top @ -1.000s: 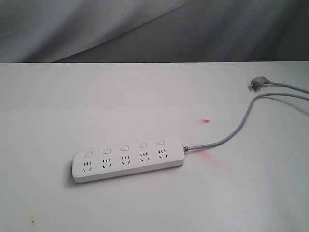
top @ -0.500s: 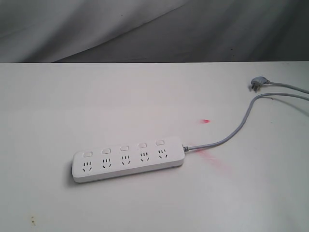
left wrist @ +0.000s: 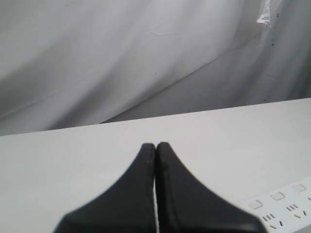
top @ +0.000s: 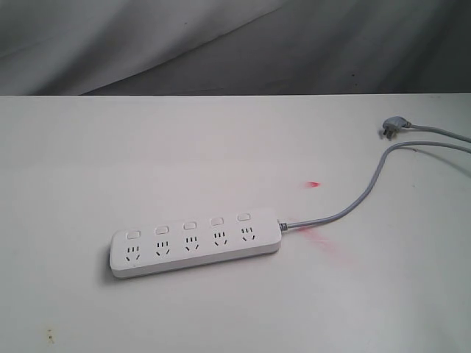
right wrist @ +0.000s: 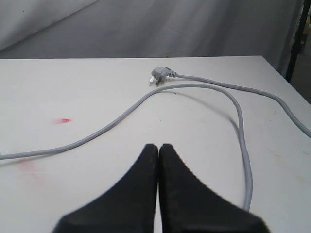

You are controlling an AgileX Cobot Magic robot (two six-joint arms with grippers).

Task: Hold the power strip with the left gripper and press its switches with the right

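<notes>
The strip lies flat on the bench, long axis left to right in the exterior view, switches along its far edge. I judge my left claw nearer, since its view catches the strip's end. My right claw sees only cord and plug. Both claws are closed and empty, and neither appears in the exterior view.

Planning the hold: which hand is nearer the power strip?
Left, most likely. The left hand has the power strip's end and some switches in its view. The right hand faces only the grey cord and plug.
</notes>
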